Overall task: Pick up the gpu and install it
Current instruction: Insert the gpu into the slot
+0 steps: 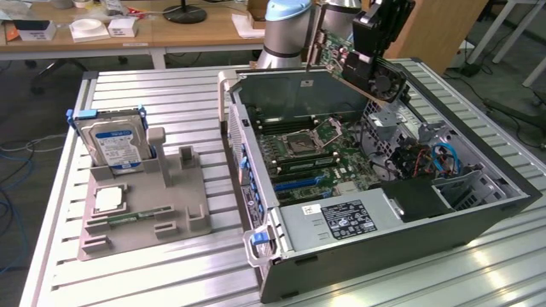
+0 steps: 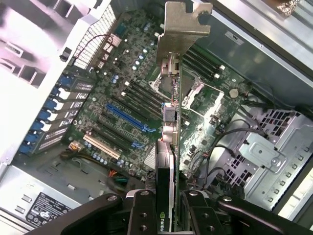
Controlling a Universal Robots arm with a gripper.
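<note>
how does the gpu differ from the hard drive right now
The gpu hangs in the claw above the open case; the hard drive stands in a grey holder. The gpu is green with a black fan; the hard drive is silver, blue-labelled. Neither is installed.

NVIDIA logo on the gpu (image 2: 171,122)

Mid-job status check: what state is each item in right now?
gpu: held in the air above the computer case, not seated.
pincer: shut on the gpu.
computer case: side open, motherboard exposed.
blue slot: empty.
hard drive: upright in grey holder.
RAM stick: flat in the holder.
</note>
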